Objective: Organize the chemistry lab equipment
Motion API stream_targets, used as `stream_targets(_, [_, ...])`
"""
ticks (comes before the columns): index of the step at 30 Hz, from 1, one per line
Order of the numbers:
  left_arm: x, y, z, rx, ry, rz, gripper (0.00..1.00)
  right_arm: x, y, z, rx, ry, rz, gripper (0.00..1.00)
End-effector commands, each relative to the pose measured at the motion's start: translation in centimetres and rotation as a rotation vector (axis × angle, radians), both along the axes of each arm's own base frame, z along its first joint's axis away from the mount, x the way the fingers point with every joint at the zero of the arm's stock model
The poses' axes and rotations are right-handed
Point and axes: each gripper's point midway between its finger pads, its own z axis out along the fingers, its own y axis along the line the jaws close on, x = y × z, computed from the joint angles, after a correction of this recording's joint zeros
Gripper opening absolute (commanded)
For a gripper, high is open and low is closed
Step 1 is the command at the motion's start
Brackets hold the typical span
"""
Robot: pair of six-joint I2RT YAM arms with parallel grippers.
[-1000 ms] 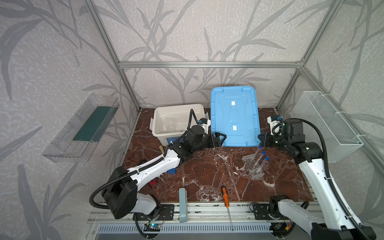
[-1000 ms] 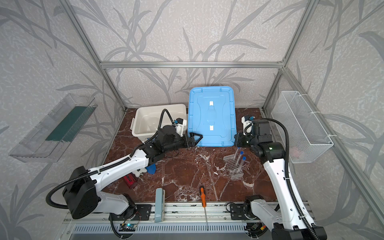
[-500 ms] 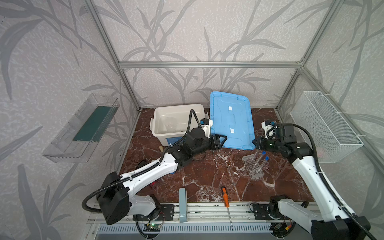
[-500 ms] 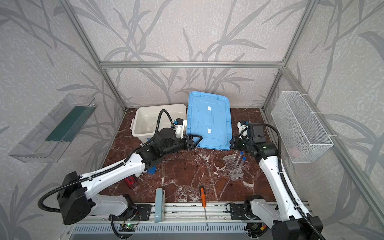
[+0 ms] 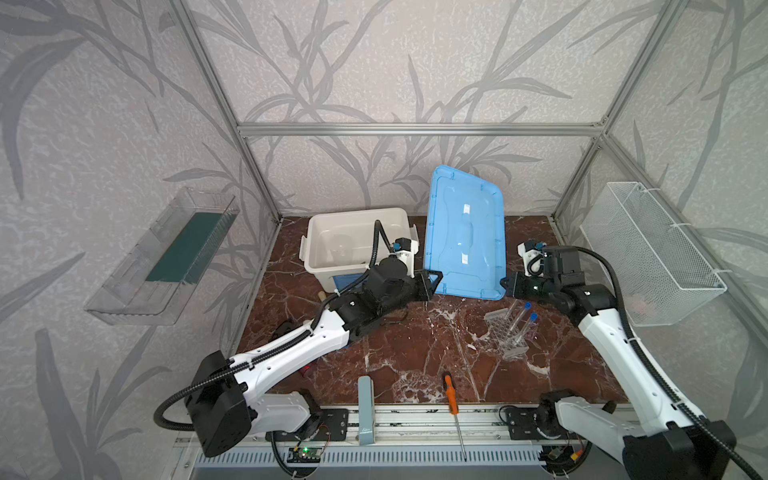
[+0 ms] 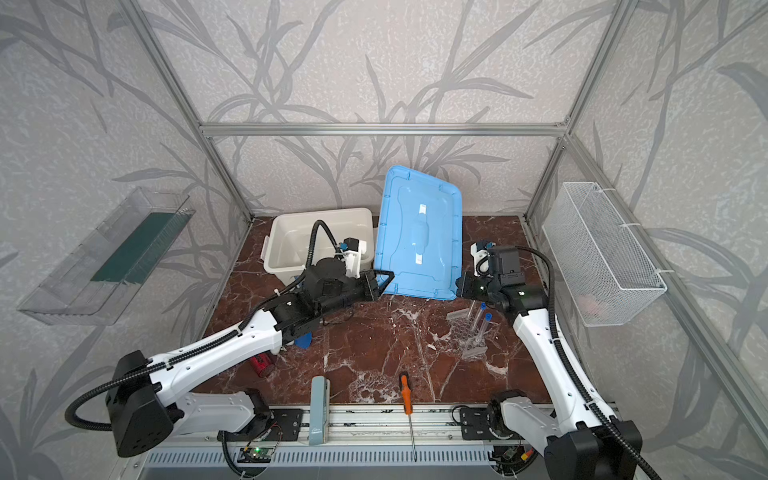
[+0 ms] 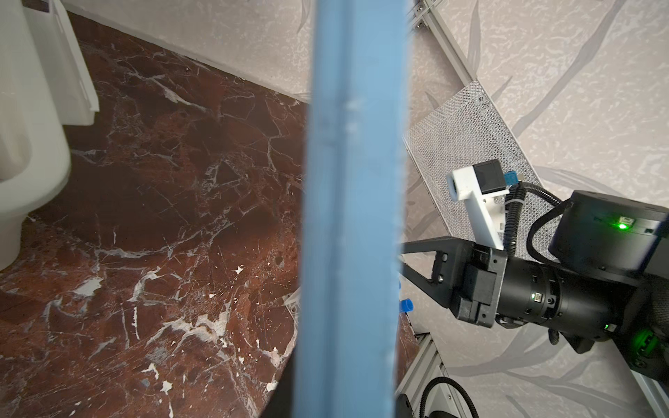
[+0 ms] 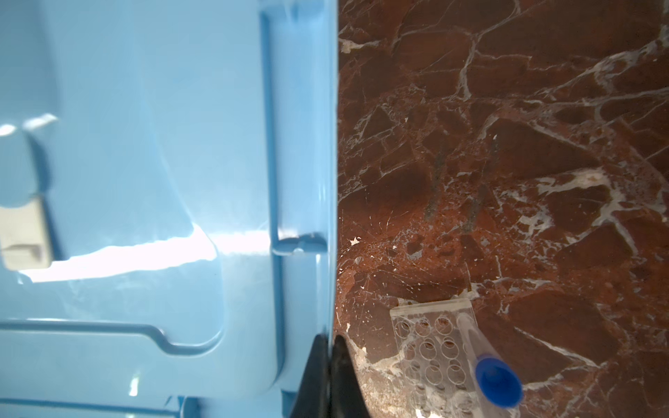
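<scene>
The blue lid (image 5: 465, 232) stands tilted up off the marble, held at both lower corners. My left gripper (image 5: 432, 279) is shut on its left corner, and the rim (image 7: 351, 181) fills the space between its jaws. My right gripper (image 5: 508, 286) is shut on the right corner, fingertips (image 8: 318, 358) pinching the thin rim (image 8: 304, 181). The clear honeycomb tube rack (image 5: 505, 332) lies on the table just in front of the right gripper, with three blue-capped test tubes (image 5: 527, 309) leaning in it. In the right wrist view the rack (image 8: 430, 347) and a tube cap (image 8: 497, 380) lie close by.
An open white bin (image 5: 357, 245) stands at the back left, beside the lid. A blue trowel (image 6: 303, 340) and a red object (image 6: 262, 365) lie under the left arm. An orange-handled screwdriver (image 5: 451, 390) lies at the front edge. A wire basket (image 5: 652, 257) hangs on the right wall, a clear shelf (image 5: 166, 257) on the left.
The left gripper has closed on the lid's left corner. The lid has swung so that its top leans right, and the right gripper has come forward and lower with its corner.
</scene>
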Motion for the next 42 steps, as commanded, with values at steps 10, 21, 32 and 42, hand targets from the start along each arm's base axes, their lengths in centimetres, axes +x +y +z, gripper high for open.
stream_targets(10, [1.0, 2.8, 4.2, 0.411, -0.309, -0.012, 0.0, 0.7, 1.2, 10.3, 0.176, -0.186, 0.025, 0.99])
stream_targets(21, [2.5, 5.4, 5.5, 0.794, -0.579, 0.031, 0.0, 2.9, -2.4, 24.7, 0.579, -0.273, -0.001, 0.99])
stream_targets(32, [1.7, 2.1, 2.4, 1.046, -0.752, 0.049, 0.0, 4.5, -2.7, 19.3, 0.513, -0.108, -0.005, 0.95])
stream_targets(42, [0.5, 1.6, 1.0, 1.198, -0.852, 0.106, 0.0, 5.6, -2.9, 14.9, 0.51, -0.001, -0.014, 0.82])
